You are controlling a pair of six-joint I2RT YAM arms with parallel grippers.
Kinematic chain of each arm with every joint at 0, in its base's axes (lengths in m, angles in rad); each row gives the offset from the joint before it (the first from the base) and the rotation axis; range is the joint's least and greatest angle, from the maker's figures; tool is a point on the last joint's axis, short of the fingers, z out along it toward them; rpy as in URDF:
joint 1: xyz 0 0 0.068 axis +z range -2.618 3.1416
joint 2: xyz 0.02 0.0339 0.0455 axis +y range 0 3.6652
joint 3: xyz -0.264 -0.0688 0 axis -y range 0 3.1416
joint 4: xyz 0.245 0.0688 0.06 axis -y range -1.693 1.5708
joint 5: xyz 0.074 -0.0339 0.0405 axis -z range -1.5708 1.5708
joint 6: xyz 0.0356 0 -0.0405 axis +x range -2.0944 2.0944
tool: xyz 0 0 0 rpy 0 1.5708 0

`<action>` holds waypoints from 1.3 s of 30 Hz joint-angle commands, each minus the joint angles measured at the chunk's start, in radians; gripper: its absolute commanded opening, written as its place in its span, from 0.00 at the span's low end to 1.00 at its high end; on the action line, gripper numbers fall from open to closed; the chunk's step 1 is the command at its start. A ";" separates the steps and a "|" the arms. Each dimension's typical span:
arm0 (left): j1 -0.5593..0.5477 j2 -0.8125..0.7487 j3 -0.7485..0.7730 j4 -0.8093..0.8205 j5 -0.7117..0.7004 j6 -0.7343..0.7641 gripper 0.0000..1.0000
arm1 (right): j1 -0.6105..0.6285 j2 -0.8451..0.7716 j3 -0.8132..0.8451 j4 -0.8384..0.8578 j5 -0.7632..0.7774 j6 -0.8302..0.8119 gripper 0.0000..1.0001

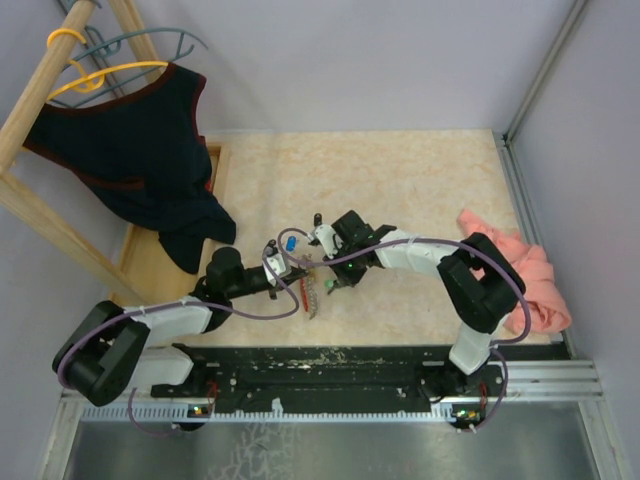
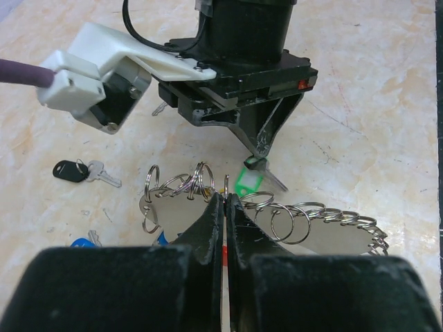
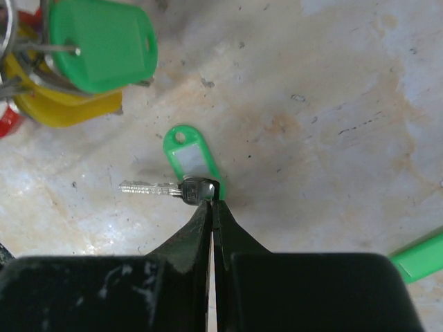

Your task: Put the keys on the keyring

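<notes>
Keyring (image 1: 311, 293) — between 2 arms (image 1: 412, 255)

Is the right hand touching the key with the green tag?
Touching. The right wrist view shows the right hand shut on the head of the green-tagged key.
</notes>
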 commanded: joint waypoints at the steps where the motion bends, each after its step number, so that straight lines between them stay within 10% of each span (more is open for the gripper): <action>1: -0.003 -0.018 0.001 0.022 -0.002 -0.001 0.01 | -0.005 0.019 0.064 0.002 0.023 0.061 0.00; 18: -0.003 0.004 0.015 0.011 0.016 -0.004 0.01 | -0.007 -0.014 0.060 -0.002 -0.006 0.092 0.14; 39: -0.002 0.015 0.024 0.010 0.025 -0.009 0.01 | -0.007 -0.133 0.057 -0.031 0.058 0.065 0.00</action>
